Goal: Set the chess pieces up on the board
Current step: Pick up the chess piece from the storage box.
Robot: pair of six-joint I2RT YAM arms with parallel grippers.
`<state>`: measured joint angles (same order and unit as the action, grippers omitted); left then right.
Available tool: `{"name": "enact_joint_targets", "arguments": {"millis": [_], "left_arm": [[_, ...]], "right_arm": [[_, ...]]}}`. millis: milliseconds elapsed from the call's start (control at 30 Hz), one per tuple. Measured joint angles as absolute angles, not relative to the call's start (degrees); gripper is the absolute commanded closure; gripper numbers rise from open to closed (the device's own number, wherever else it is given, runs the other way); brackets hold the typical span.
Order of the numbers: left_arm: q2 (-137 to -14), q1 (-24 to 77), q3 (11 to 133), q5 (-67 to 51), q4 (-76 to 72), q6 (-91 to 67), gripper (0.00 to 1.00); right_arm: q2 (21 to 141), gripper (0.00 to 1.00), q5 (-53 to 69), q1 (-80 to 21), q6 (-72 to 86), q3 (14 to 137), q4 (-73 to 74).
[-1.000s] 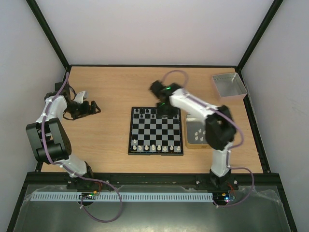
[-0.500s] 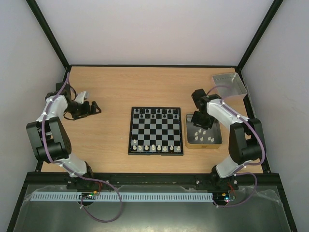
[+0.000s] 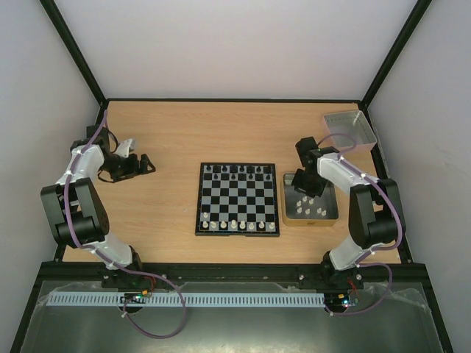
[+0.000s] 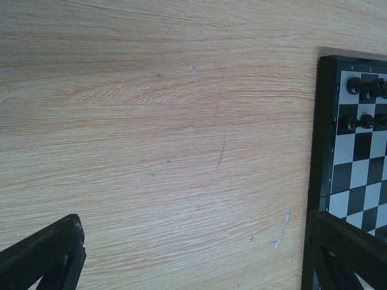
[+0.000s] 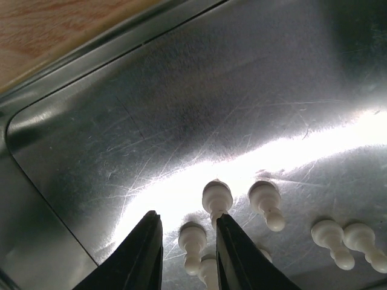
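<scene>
The board (image 3: 238, 213) lies mid-table, with black pieces (image 3: 237, 170) along its far row and white pieces (image 3: 237, 224) along its near row. My right gripper (image 3: 307, 184) is low inside the tan-rimmed tray (image 3: 310, 221), among several loose white pieces (image 3: 317, 210). In the right wrist view it (image 5: 186, 216) is open with a narrow gap. One white pawn (image 5: 193, 238) stands between the fingers, and another (image 5: 216, 196) is just beyond the right fingertip. My left gripper (image 3: 143, 163) is open and empty over bare wood, left of the board; the left wrist view (image 4: 192, 217) shows the same.
A clear grey bin (image 3: 348, 130) stands at the far right corner. The tray's metal floor (image 5: 181, 90) is bare beyond the pawns. The board's black rim (image 4: 323, 121) with black pieces (image 4: 363, 87) shows at the right of the left wrist view.
My right arm swung from the board's far row to the tray on the right and has settled down among the white pieces. My left arm has barely moved.
</scene>
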<state>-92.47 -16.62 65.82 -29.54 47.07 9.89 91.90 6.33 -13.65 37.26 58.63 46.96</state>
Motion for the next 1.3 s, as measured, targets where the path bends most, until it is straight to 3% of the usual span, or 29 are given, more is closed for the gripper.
{"name": "enact_joint_targets", "arguments": {"millis": [667, 967, 1300], "left_arm": [[-93.56, -16.14, 65.82, -29.43, 47.07, 9.87, 0.01], [-94.00, -15.77, 65.82, -29.02, 47.05, 9.87, 0.01], [-94.02, -15.66, 65.82, -28.86, 47.05, 9.87, 0.01]], "right_arm": [[92.09, 0.77, 6.28, -12.95, 35.77, 56.66, 46.22], [92.09, 0.88, 6.09, -12.71, 35.05, 55.75, 46.02], [93.47, 0.93, 6.04, -12.69, 34.89, 55.75, 45.69]]}}
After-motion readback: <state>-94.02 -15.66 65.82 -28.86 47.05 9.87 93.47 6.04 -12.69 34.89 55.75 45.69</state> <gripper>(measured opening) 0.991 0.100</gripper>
